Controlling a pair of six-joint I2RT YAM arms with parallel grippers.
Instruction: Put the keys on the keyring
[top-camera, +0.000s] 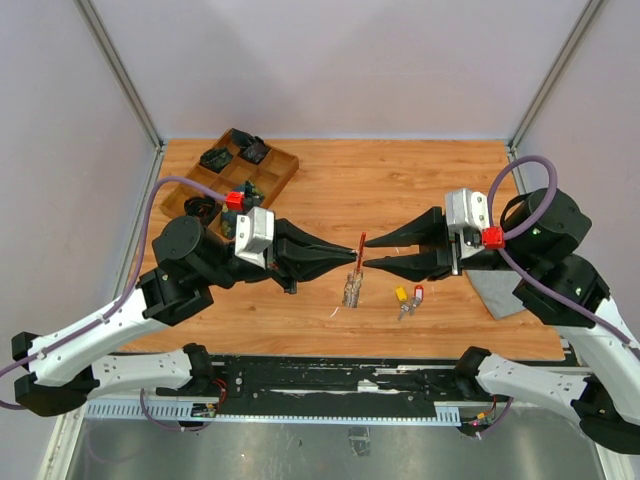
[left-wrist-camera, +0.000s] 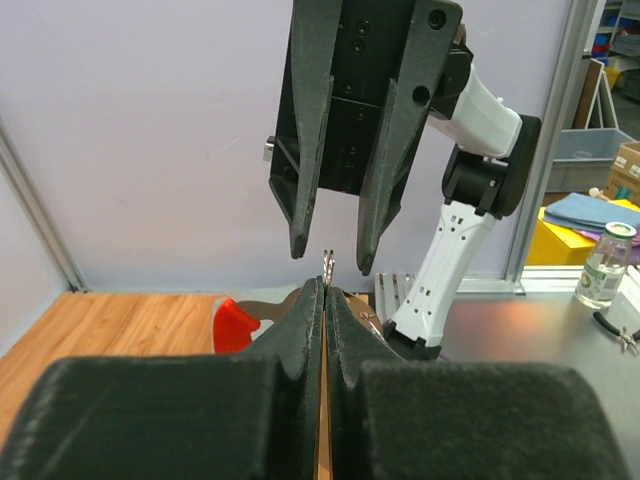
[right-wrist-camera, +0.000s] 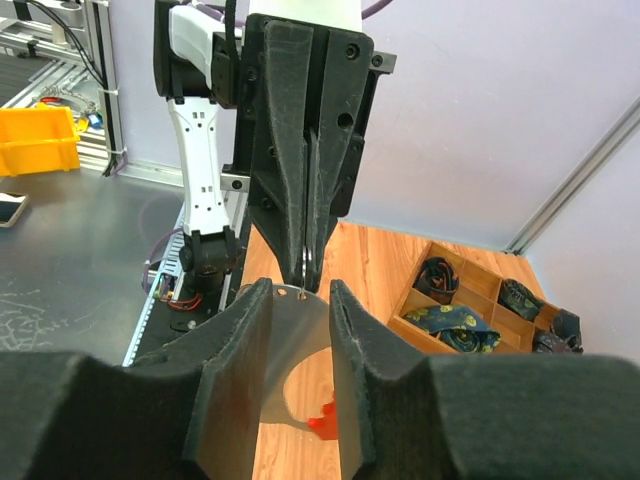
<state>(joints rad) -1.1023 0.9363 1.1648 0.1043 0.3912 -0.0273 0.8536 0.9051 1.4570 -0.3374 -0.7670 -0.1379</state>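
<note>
Closest in the left wrist view, the left end effector (left-wrist-camera: 325, 292) is seen with its two dark fingers pressed together, only a thin sliver of metal showing in the seam between them. That sliver belongs to the keyring (top-camera: 361, 242), which is gripped by its edge and held up off the worktop (top-camera: 400, 180) near the middle. In the top view its curved red part is seen at the left fingertips, and a glittery silver strap is seen hanging below it towards the wood.

The right end effector (top-camera: 372, 250) is pointed straight at the left one, tip to tip, with its fingers spread moderately apart and nothing clamped in them. From the right wrist camera, the pale metal plate of the keyring and a patch of its red plastic are framed in the gap between the right fingers. Whether either finger touches the keyring cannot be told.

The keys (top-camera: 408, 298) are left lying on the worktop, just to the right of the hanging strap and below the right fingers. A yellow-headed key (top-camera: 400, 294) and a red-headed key (top-camera: 418, 293) are seen side by side, with their silver blades bunched beneath them. They are apart from the keyring and from both end effectors.

A wooden tray (top-camera: 292, 163) with dark items in its compartments is set at the far left corner. A grey cloth (top-camera: 497, 292) is partly covered by the right arm.
</note>
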